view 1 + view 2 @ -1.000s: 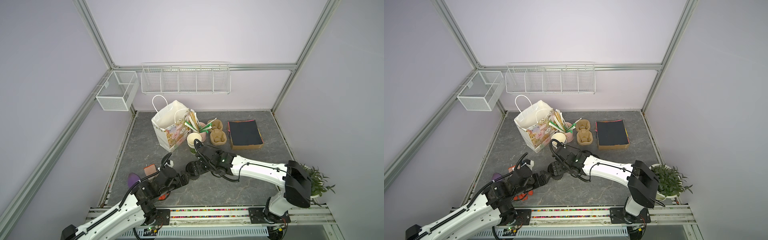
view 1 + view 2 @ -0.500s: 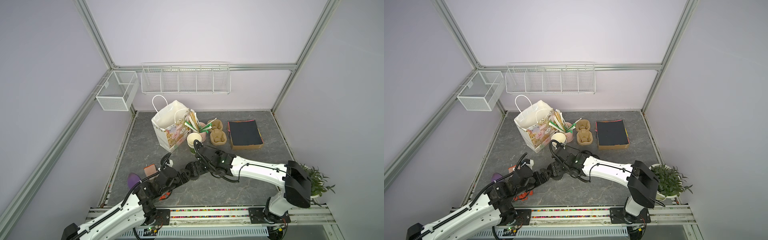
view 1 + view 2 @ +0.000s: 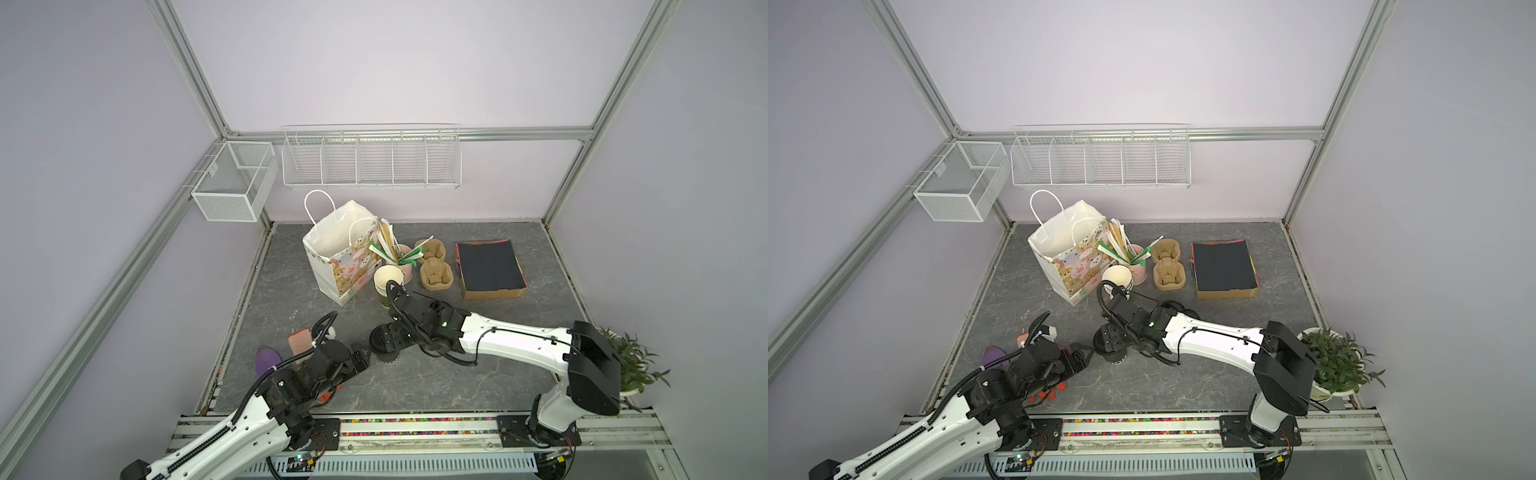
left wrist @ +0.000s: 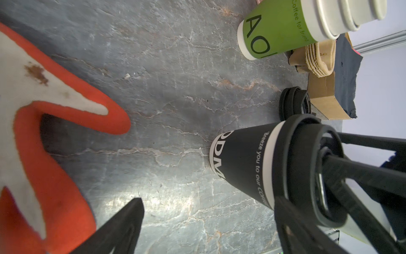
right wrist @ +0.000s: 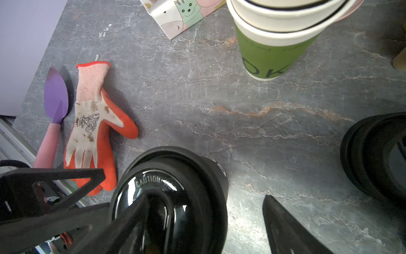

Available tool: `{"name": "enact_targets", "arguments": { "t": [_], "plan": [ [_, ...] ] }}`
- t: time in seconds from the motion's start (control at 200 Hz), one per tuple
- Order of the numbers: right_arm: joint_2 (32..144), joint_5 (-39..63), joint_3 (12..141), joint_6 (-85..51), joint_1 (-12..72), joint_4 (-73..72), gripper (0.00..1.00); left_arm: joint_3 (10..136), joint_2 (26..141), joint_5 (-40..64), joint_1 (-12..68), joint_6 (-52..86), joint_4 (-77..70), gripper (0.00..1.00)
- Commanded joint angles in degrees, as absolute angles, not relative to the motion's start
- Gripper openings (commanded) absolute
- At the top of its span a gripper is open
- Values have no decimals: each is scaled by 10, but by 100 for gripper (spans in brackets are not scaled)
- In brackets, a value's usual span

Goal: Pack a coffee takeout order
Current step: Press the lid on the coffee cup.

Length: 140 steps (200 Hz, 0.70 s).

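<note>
- While the black paper cup (image 3: 385,356) stands upright and lidded on the grey desk (image 3: 415,386), near the front and well apart from the other order items, the right claw (image 5: 205,198) is over it with its fingers spread.
- One right finger lies across the top of the black lid (image 5: 175,176). The other is out to the side of the cup, with bare desk showing between them. Whether the finger bears down on the lid cannot be told.
- The left claw (image 3: 1087,354) is just beside the cup, fingers spread and gripping nothing. Contact with the cup wall cannot be confirmed.
- The brown moulded-pulp carrier (image 3: 434,266) lies toward the back of the desk, between the pink cup (image 3: 406,272) holding wrapped straws (image 3: 388,247) and the cardboard box (image 3: 492,293). The left wrist view shows it as a nested stack.
- The thin black paper sheet (image 3: 489,266) lies on top inside that box.
- The stacked cream cups (image 3: 388,279), with a green cup at the bottom, stand just in front of the pink cup and beside the patterned paper bag (image 3: 340,257), which stands open.
- An orange-and-white glove (image 5: 94,123) and a purple trowel (image 5: 56,96) lie side by side at the desk's front left edge.
- Spare black lids (image 4: 292,103) rest on the desk near the box.
</note>
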<state>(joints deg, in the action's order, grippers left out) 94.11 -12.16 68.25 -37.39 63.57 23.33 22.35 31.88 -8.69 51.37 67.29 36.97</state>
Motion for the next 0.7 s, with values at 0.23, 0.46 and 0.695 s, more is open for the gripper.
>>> {"name": "enact_targets", "arguments": {
  "t": [0.23,0.46,0.695],
  "plan": [
    [934,-127,632,-390,637,237,84,227,320,-71,514,688,319,93],
    [912,-131,610,-398,641,230,84,210,337,-65,513,693,299,93],
    [905,-132,597,-403,645,224,84,205,352,-69,514,692,285,92]
  ]
}}
